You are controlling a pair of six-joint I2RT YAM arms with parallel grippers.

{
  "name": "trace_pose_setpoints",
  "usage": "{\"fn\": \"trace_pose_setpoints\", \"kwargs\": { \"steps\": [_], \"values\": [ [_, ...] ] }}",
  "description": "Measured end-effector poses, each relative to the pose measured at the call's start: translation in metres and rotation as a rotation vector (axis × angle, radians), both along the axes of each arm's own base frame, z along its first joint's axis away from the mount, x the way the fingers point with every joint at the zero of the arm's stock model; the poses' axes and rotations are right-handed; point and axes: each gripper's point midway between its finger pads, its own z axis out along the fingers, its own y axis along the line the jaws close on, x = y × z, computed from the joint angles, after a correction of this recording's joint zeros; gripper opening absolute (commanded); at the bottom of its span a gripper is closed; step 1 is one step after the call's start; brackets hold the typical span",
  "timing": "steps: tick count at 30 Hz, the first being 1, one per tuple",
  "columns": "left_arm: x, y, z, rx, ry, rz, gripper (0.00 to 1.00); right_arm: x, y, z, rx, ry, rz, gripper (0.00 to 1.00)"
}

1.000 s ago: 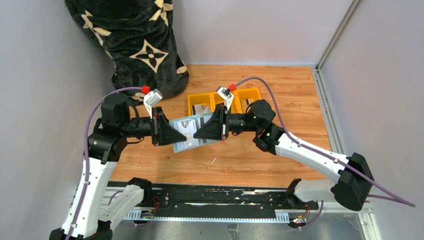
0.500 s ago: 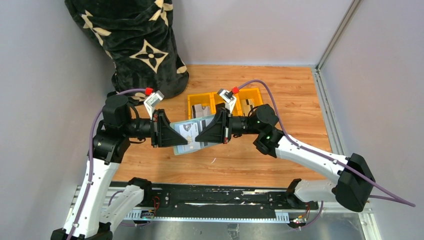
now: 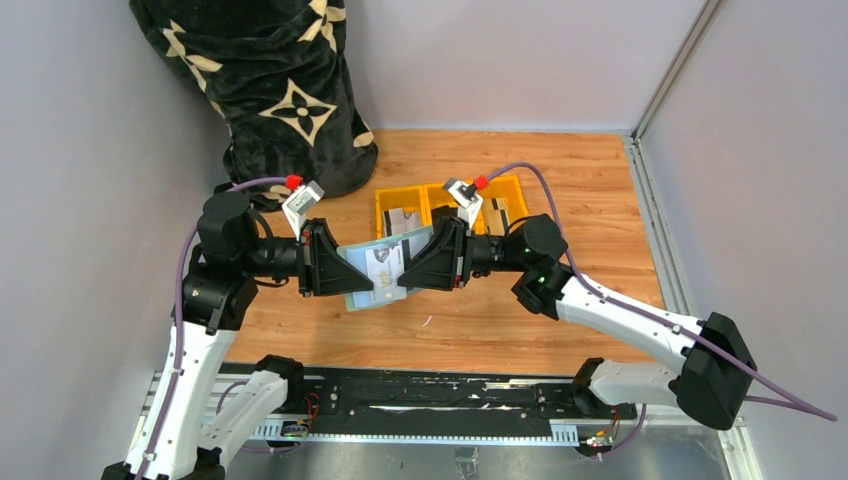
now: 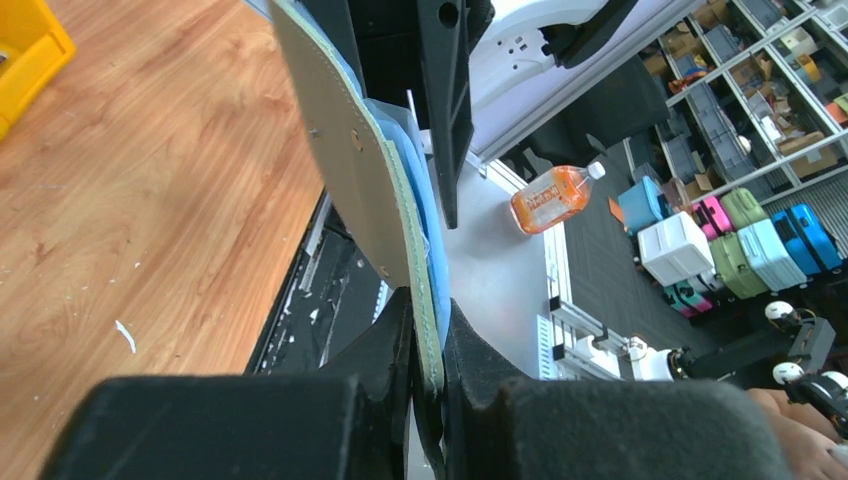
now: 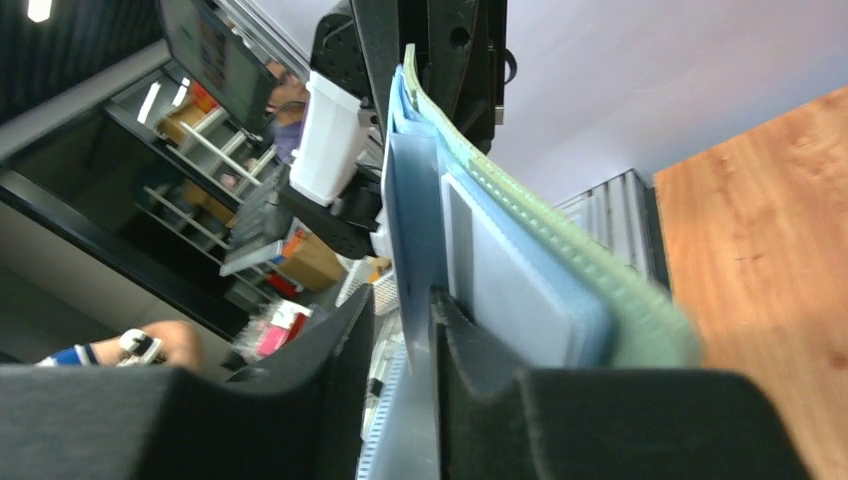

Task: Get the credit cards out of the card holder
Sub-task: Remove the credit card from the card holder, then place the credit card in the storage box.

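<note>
Card holder (image 3: 378,265) is up off the surface (image 3: 560,180), open, hanging between the two arms near the middle, a bit toward the left edge. Left end effector (image 4: 428,330) is pressed onto the holder's green edge, a thin bite right at the seam. Right end effector (image 5: 402,310) is slightly open around a clear bluish sleeve (image 5: 415,220) from the other side. I can't tell if a card is inside that gap or only plastic.

Risks, as I judge them:
- If the right only has the sleeve, pulling drags the whole holder and no card comes free, or the sleeve tears.
- The left bite is shallow, so a hard tug could slip the holder out and drop it.
- A card sliding loose mid-air could fall to the surface short of the yellow tray (image 3: 380,212) at the far edge.

Counts:
- One card holder.
- One tray with three compartments.
- One printed credit card (image 3: 375,258) showing in the holder.
- At least two pale cards in the tray, with the middle compartment partly hidden.
- One black patterned blanket (image 3: 270,80) in the far left corner.
</note>
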Motion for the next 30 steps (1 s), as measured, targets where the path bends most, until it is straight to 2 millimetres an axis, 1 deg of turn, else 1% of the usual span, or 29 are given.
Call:
{"fn": "trace_pose_setpoints", "kwargs": {
  "steps": [1, 2, 3, 4, 5, 6, 7, 10, 11, 14, 17, 20, 26, 28, 30],
  "values": [
    [0.000, 0.000, 0.000, 0.000, -0.003, 0.002, 0.00, 0.000, 0.000, 0.001, 0.006, 0.003, 0.003, 0.40],
    [0.000, 0.000, 0.000, 0.000, -0.004, 0.003, 0.00, 0.000, 0.001, 0.002, 0.011, 0.009, 0.006, 0.41],
    [0.001, 0.000, 0.000, 0.000, -0.006, 0.007, 0.00, 0.001, 0.002, 0.003, 0.017, 0.012, 0.009, 0.41],
    [0.002, 0.000, 0.000, 0.001, -0.007, 0.011, 0.00, 0.001, 0.003, 0.003, 0.023, 0.017, 0.013, 0.39],
    [0.002, 0.000, 0.000, 0.002, -0.008, 0.017, 0.00, 0.003, 0.005, 0.002, 0.028, 0.023, 0.017, 0.36],
    [0.003, 0.000, 0.000, 0.003, -0.009, 0.020, 0.00, 0.003, 0.006, 0.002, 0.029, 0.029, 0.019, 0.29],
    [0.003, 0.000, 0.000, 0.003, -0.010, 0.022, 0.00, 0.004, 0.008, 0.002, 0.030, 0.036, 0.026, 0.19],
    [0.003, 0.000, -0.001, 0.005, -0.015, 0.024, 0.00, 0.006, 0.011, 0.004, 0.040, 0.055, 0.039, 0.02],
    [0.004, 0.000, -0.001, 0.007, -0.018, 0.025, 0.00, 0.006, 0.011, 0.005, 0.043, 0.055, 0.040, 0.00],
    [0.003, 0.001, -0.003, 0.015, -0.026, 0.026, 0.00, 0.007, 0.007, 0.008, 0.051, 0.053, 0.039, 0.00],
    [0.005, 0.001, -0.001, 0.023, -0.047, 0.031, 0.00, 0.015, -0.006, 0.009, 0.054, 0.048, 0.004, 0.00],
    [0.005, 0.002, -0.001, 0.028, -0.055, 0.032, 0.00, 0.026, -0.030, 0.011, 0.054, 0.038, -0.068, 0.00],
    [0.003, 0.002, -0.003, 0.031, -0.057, 0.025, 0.00, 0.045, -0.074, 0.022, 0.038, -0.031, -0.245, 0.00],
    [0.003, 0.002, -0.003, 0.031, -0.057, 0.024, 0.00, 0.055, -0.087, 0.018, 0.009, -0.042, -0.313, 0.00],
    [0.002, 0.002, -0.002, 0.029, -0.057, 0.018, 0.00, 0.067, -0.096, 0.011, -0.024, -0.032, -0.366, 0.00]
  ]
}}
